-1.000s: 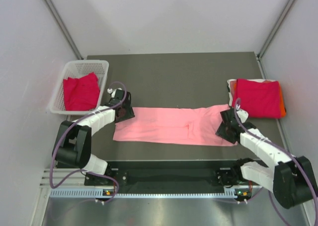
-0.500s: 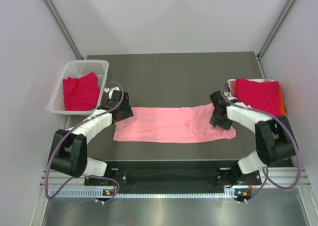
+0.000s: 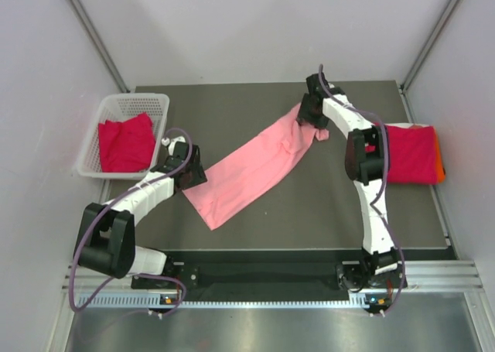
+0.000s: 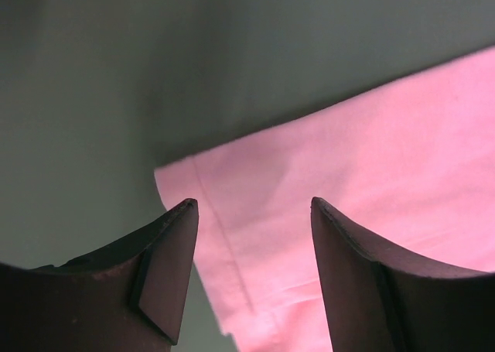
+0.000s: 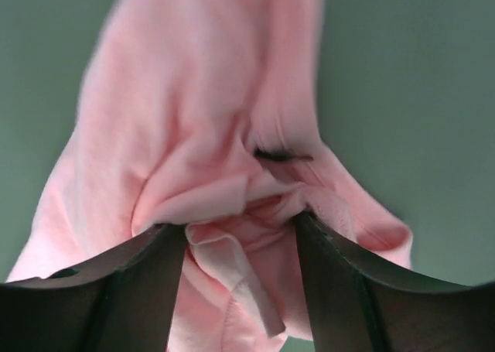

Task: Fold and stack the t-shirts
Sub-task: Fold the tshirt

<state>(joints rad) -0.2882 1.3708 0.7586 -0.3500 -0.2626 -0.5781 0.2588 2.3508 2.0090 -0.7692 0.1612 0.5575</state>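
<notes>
A light salmon-pink t-shirt (image 3: 255, 166) lies as a long band slanting from the near left to the far right of the dark table (image 3: 232, 104). My right gripper (image 3: 308, 116) is at its far end, opening around a bunched wad of the pink cloth (image 5: 193, 120), which fills the gap between the fingers (image 5: 241, 224). My left gripper (image 3: 193, 178) hovers open over the shirt's near-left corner; the hem (image 4: 348, 174) shows between and beyond its spread fingers (image 4: 254, 205). A folded crimson t-shirt (image 3: 410, 152) tops the stack at the right, with an orange edge (image 3: 439, 162) beneath.
A white mesh basket (image 3: 135, 98) stands at the table's left edge with a crumpled crimson t-shirt (image 3: 124, 143) inside. My right arm stretches far across the table, passing over the left part of the stack. Grey walls close in on both sides.
My right gripper has swung from the shirt's right end to the far middle of the table, dragging that end with it. The shirt now lies diagonally. The left gripper has barely moved.
</notes>
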